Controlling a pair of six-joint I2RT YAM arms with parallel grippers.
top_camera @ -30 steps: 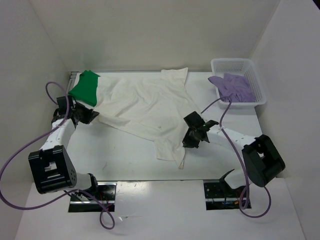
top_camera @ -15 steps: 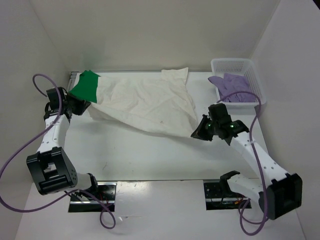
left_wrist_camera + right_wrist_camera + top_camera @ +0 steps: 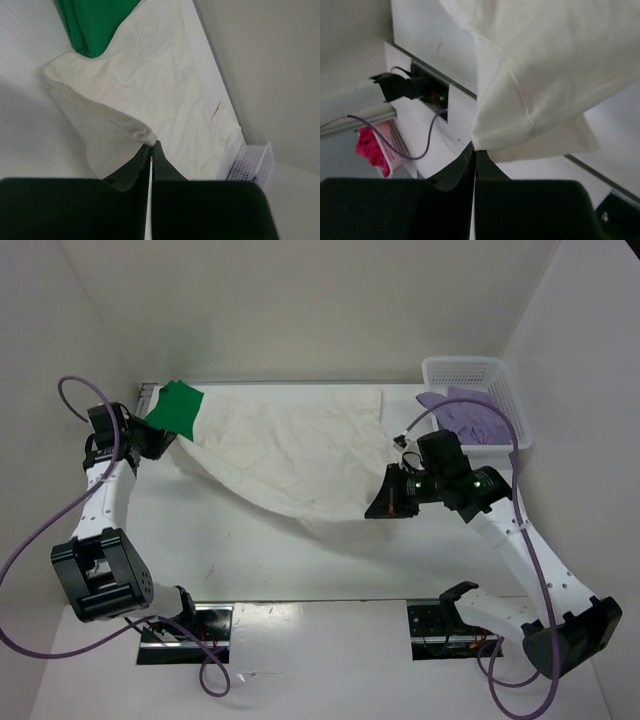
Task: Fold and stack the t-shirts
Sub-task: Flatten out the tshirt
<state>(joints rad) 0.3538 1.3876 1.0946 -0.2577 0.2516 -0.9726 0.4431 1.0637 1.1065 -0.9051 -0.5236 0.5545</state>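
Left jaws and right jaws are pinching shut on the wrinkled white t-shirt, sagging between them; the right wrist view is revealing a stitched seam unseen from above.

Top view: bright, even, diffuse light, no glare. Soft shadow on tabletop below white t-shirt, mid-frame. Wrist views dimmer. Along their bottom edges, left gripper and right gripper black, soft-focus. Right wrist view: upper left corner grey, murky.
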